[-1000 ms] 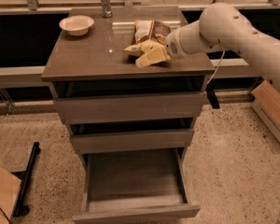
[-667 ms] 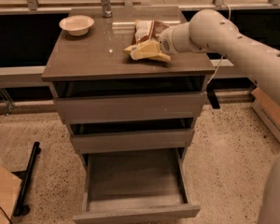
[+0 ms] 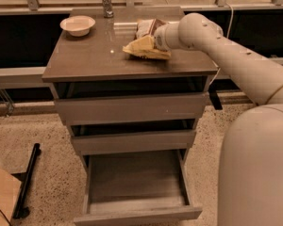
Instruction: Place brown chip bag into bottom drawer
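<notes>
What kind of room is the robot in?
Probably an office snack corner or test kitchen: a drawer cabinet holding a bowl and a brown chip bag, where the gripper is, on speckled floor.

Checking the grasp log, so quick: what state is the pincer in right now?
Pincer: at the bag on the cabinet top; open or closed cannot be told.

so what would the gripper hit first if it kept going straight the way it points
The brown chip bag: the gripper points left across the cabinet top with the bag right at its tip. Whether they already touch is unclear.
</notes>
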